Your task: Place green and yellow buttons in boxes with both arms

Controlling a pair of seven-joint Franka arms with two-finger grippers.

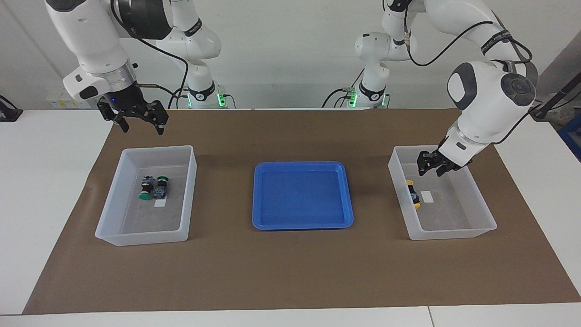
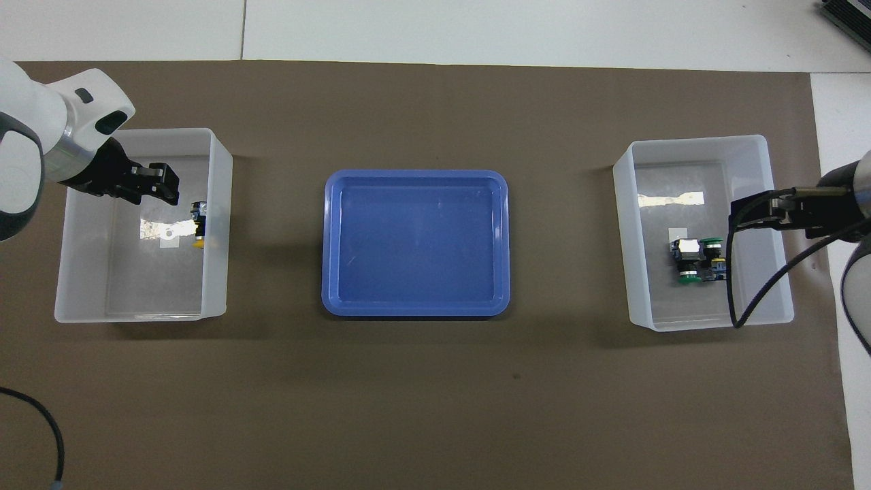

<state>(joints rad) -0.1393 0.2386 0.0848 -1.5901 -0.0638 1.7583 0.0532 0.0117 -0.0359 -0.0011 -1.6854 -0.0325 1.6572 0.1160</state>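
Note:
Two green-capped buttons [image 1: 153, 187] lie together in the clear box [image 1: 136, 237] at the right arm's end; they also show in the overhead view [image 2: 697, 260]. My right gripper [image 1: 140, 121] is open and empty, raised high over that box. Yellow-capped buttons [image 1: 413, 194] lie in the clear box [image 1: 454, 232] at the left arm's end, two yellow caps showing. My left gripper [image 1: 432, 169] is open and empty, low over that box, just above the yellow buttons and farther from the robots than them.
An empty blue tray [image 1: 302, 225] sits mid-table between the two boxes on a brown mat [image 1: 290, 272]. A small white label lies on each box floor. White table shows around the mat.

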